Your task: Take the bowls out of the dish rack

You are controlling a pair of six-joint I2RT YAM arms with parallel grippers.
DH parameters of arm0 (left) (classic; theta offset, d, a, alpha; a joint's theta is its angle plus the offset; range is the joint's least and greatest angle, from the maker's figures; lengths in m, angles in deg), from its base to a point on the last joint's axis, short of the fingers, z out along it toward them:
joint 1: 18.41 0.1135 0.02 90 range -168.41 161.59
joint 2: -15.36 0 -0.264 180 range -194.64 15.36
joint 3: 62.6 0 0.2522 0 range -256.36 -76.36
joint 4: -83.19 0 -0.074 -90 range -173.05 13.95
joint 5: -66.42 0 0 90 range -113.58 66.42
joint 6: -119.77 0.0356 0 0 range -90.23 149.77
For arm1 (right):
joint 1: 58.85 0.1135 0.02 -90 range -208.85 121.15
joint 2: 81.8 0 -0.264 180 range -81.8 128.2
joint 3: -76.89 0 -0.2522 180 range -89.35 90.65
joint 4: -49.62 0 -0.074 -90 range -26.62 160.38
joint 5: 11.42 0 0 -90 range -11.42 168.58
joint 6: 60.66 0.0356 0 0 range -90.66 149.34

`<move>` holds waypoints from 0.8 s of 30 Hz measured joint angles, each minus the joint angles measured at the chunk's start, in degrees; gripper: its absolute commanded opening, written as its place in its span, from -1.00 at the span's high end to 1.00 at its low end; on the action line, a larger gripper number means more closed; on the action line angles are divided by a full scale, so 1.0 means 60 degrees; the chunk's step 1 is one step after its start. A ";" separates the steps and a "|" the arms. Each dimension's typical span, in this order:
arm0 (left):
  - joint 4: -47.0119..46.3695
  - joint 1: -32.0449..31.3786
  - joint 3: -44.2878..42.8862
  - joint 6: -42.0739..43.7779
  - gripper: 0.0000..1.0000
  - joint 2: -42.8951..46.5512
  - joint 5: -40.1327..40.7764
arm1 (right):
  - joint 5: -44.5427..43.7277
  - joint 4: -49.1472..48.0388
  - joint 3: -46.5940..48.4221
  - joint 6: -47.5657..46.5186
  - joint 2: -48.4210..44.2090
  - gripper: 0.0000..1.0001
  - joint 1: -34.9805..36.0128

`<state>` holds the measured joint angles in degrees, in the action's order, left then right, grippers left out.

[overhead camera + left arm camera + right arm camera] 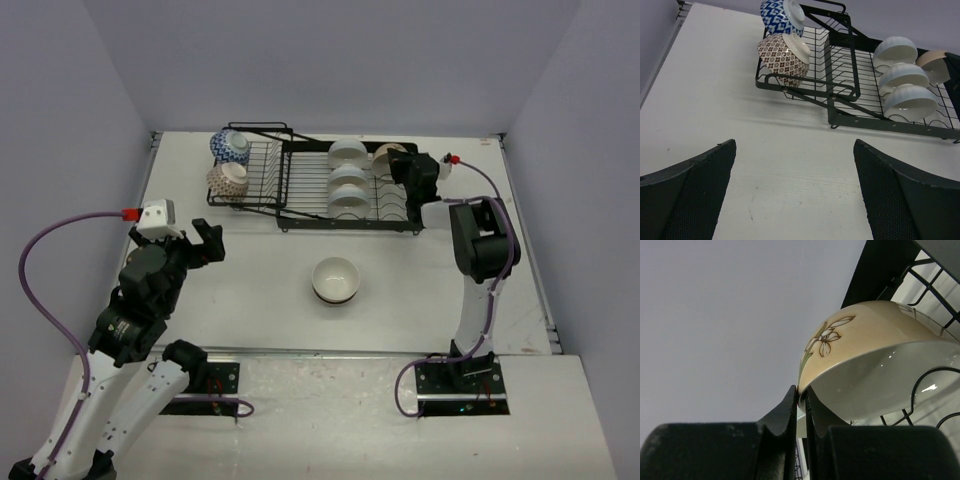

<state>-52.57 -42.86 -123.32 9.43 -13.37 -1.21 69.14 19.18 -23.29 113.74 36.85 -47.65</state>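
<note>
My R gripper (801, 394) is at the far-right end of the black wire dish rack (300, 203). Its fingers are almost pressed together, pinching the rim of the cream ceramic bowl w/ flower print (865, 345). The bowl sits tilted in its slot, just right of the tips. My L gripper (794, 150) hangs spread wide over the white table (715, 100), near-left of the rack and well apart from it.

Illumination was bright, even and overhead. The dish rack (850, 75) cast a soft shadow forward onto the counter (715, 100). In the right wrist view, the cream bowl (860, 335) showed small glare spots on its glaze.
</note>
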 measured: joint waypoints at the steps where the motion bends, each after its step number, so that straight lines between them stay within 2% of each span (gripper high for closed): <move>1: 0.0000 -0.0004 0.0000 -0.0004 -1.00 0.0000 0.0000 | 0.0040 0.0004 0.0113 -0.0102 0.0073 1.00 -0.0004; 10: -0.0004 -0.0011 0.0000 0.0000 -1.00 0.0000 -0.0015 | 0.0521 -0.0295 0.0397 -0.0954 0.0353 1.00 -0.0058; 17: -0.0004 -0.0011 0.0000 0.0000 -1.00 0.0000 -0.0015 | 0.0750 -0.2251 -0.0605 -0.1373 0.0510 1.00 -0.0058; 24: -0.0004 -0.0015 0.0000 0.0004 -1.00 -0.0004 -0.0015 | 0.1111 -0.3840 -0.0641 -0.1916 0.1115 1.00 -0.0080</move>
<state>-52.59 -42.94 -123.32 9.45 -13.39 -1.30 75.81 -3.86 -27.14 102.25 43.54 -48.13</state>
